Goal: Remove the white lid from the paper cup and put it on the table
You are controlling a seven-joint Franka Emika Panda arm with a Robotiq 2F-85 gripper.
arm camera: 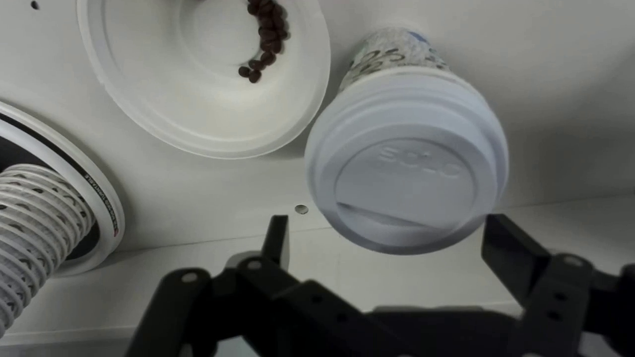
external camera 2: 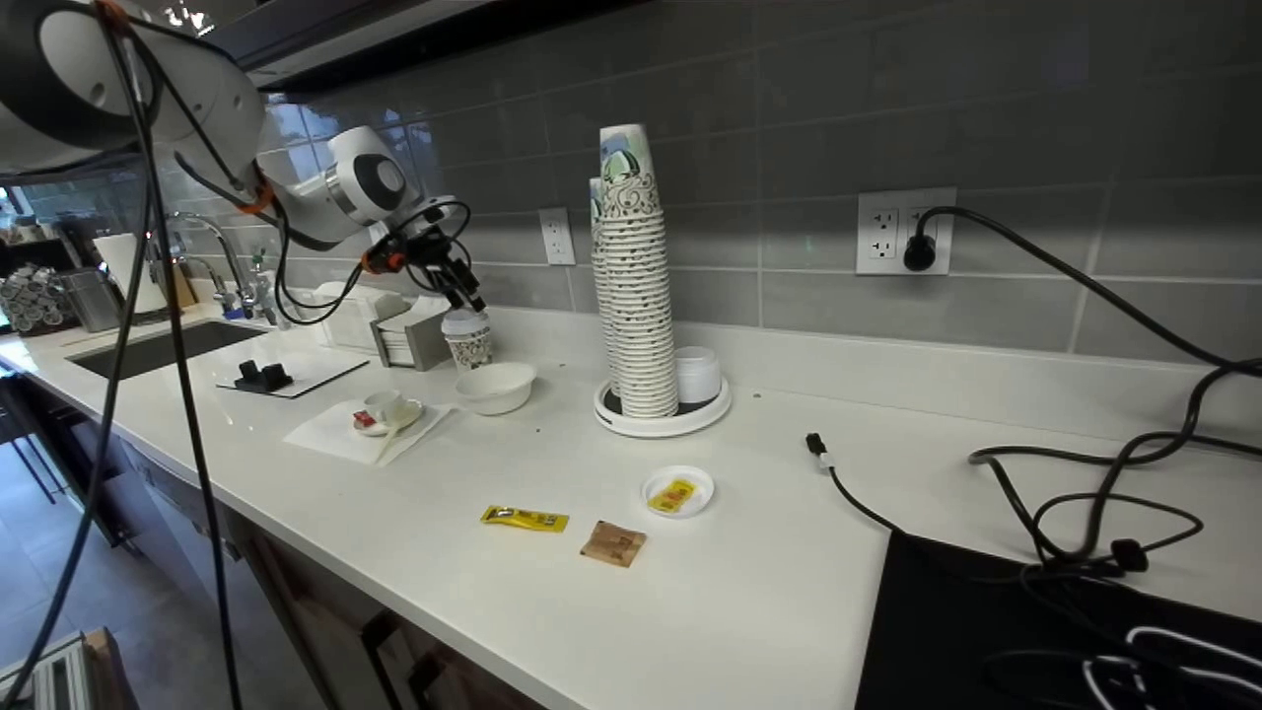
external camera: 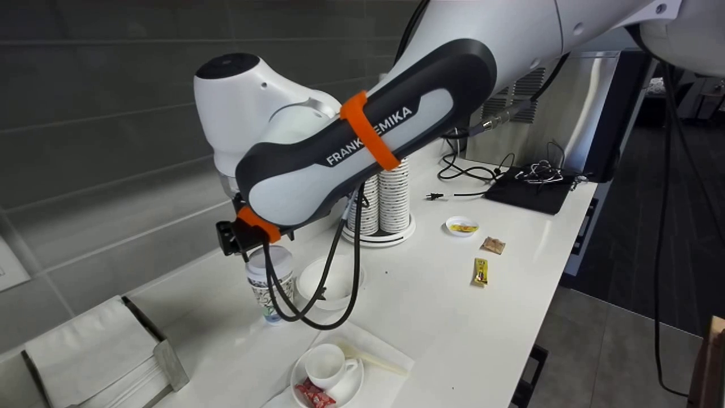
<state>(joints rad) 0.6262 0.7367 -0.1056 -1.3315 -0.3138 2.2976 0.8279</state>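
The white lid (arm camera: pixel 404 173) sits on the rim of the patterned paper cup (arm camera: pixel 392 53). In both exterior views the lid (external camera: pixel 277 258) (external camera 2: pixel 463 321) is on top of the upright cup (external camera: pixel 259 292) (external camera 2: pixel 471 349). The cup stands on the white table (external camera: pixel 436 323) near the back wall. My gripper (arm camera: pixel 388 223) is open and empty, its fingers spread wider than the lid. In an exterior view the gripper (external camera 2: pixel 467 292) is just above the lid, pointing obliquely down. The right finger looks close to the lid's edge; I cannot tell if it touches. In an exterior view, the arm partly hides the gripper.
A white bowl (arm camera: pixel 208 119) with dark beans stands right beside the cup. A napkin holder (external camera: pixel 170 365) and a saucer with a white cup (external camera: pixel 325 365) are nearby. Tall cup stacks (external camera 2: pixel 636 316) stand on a turntable (external camera 2: pixel 661 426). The tiled wall (external camera 2: pixel 690 286) runs behind.
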